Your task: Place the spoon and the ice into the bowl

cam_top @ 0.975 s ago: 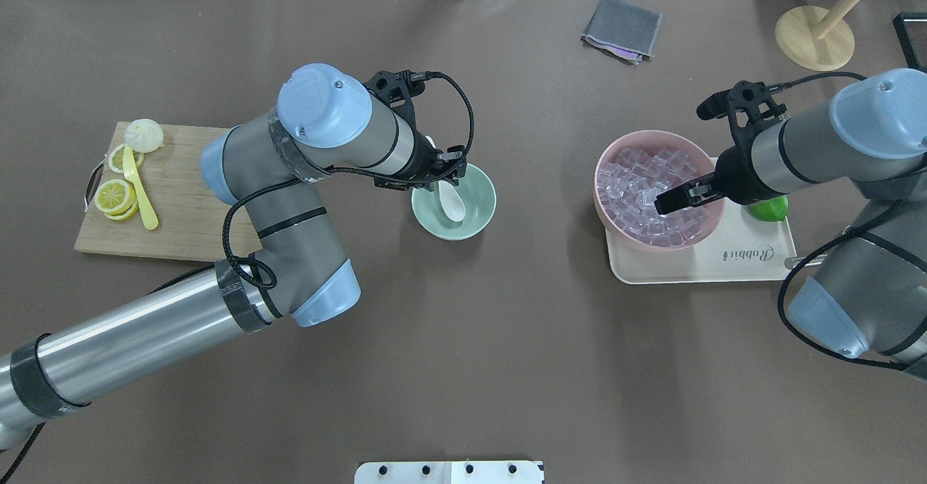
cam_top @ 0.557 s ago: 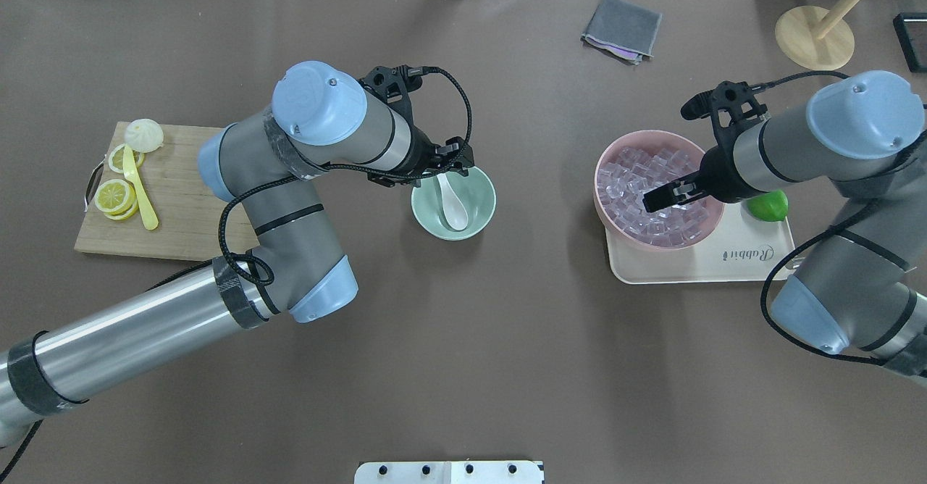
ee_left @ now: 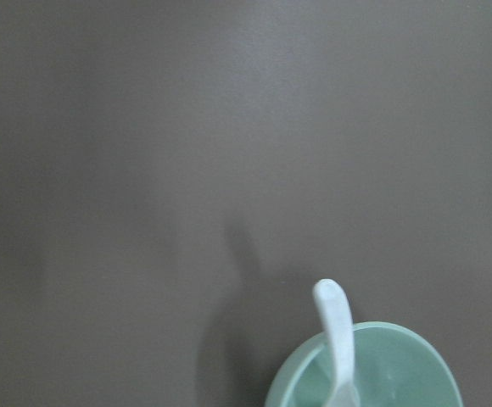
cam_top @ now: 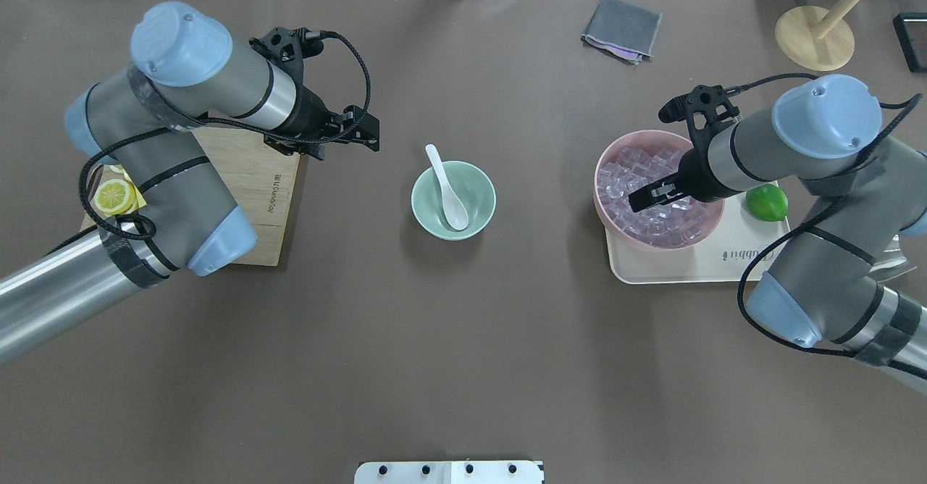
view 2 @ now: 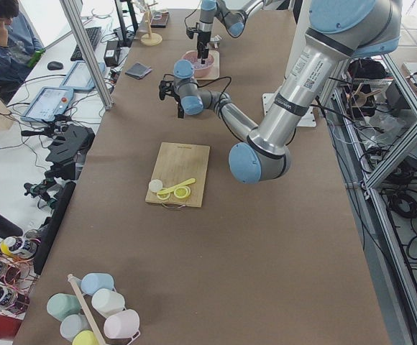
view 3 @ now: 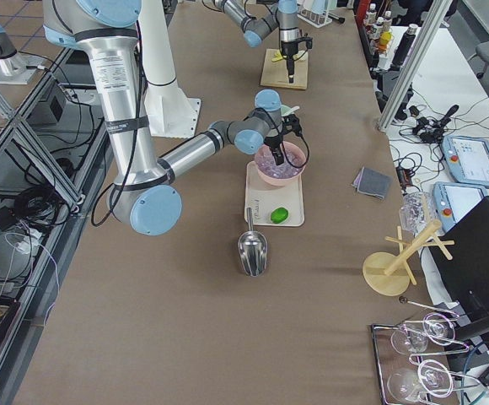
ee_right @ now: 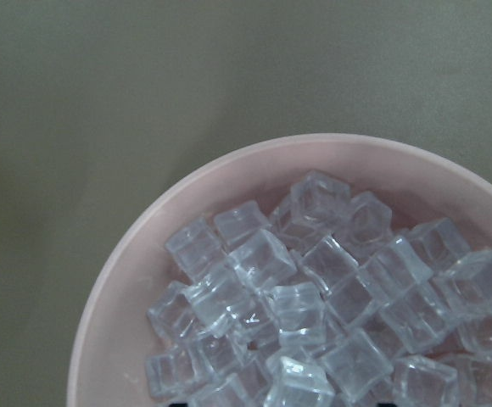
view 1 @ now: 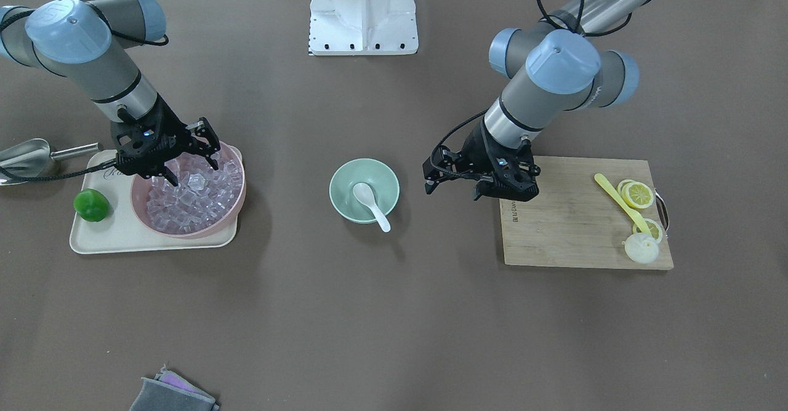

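Note:
The white spoon lies in the mint-green bowl at the table's middle, its handle sticking out over the far rim. Both also show in the front view, spoon and bowl, and in the left wrist view, spoon and bowl. My left gripper is open and empty, left of the bowl by the cutting board's edge. Many ice cubes fill a pink bowl. My right gripper hangs open just above the ice.
The pink bowl stands on a cream tray with a green lime. A metal scoop lies beside the tray. A wooden cutting board holds lemon slices and a yellow utensil. A grey cloth and a wooden stand are at the far side.
My left gripper has let go of the spoon and pulled away left from the mint-green bowl, leaving the spoon in it. My right gripper has shifted slightly left over the ice.

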You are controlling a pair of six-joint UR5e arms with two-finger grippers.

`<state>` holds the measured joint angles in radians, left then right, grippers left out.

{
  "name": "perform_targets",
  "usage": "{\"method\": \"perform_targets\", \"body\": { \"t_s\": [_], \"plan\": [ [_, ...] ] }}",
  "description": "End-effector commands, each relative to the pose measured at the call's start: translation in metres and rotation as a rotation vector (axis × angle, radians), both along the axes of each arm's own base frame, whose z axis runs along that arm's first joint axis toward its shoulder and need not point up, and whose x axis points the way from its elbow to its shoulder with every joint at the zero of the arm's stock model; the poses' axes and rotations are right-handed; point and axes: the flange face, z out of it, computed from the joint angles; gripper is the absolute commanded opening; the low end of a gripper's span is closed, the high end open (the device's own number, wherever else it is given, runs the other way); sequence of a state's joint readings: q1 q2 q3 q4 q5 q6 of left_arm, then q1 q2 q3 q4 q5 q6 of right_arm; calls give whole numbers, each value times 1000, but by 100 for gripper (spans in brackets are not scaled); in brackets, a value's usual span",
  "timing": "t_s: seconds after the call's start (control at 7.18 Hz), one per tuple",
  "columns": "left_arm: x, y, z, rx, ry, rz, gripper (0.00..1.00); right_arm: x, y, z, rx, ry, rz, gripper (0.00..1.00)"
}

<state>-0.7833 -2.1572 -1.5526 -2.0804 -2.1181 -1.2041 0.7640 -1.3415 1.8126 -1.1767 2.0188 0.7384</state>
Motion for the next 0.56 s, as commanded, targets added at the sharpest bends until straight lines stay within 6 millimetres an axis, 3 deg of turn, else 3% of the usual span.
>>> {"method": "perform_targets", "body": {
  "t_s": [0.0, 0.14, 0.28, 0.42],
  "plan": [
    [-38, -15, 17, -36, 15, 14, 98, -3, -3, 6, -9, 9, 1, 52],
    [-57, -22, 18, -4, 21, 41, 98, -3, -2, 5, -10, 6, -2, 6],
    [-69, -27, 28, 18, 10, 48, 98, -2, -3, 5, -10, 6, -1, 0],
    [-82, -32, 37, 14, 4, 37, 98, -1, -2, 1, -7, -2, -5, 0]
  ]
}}
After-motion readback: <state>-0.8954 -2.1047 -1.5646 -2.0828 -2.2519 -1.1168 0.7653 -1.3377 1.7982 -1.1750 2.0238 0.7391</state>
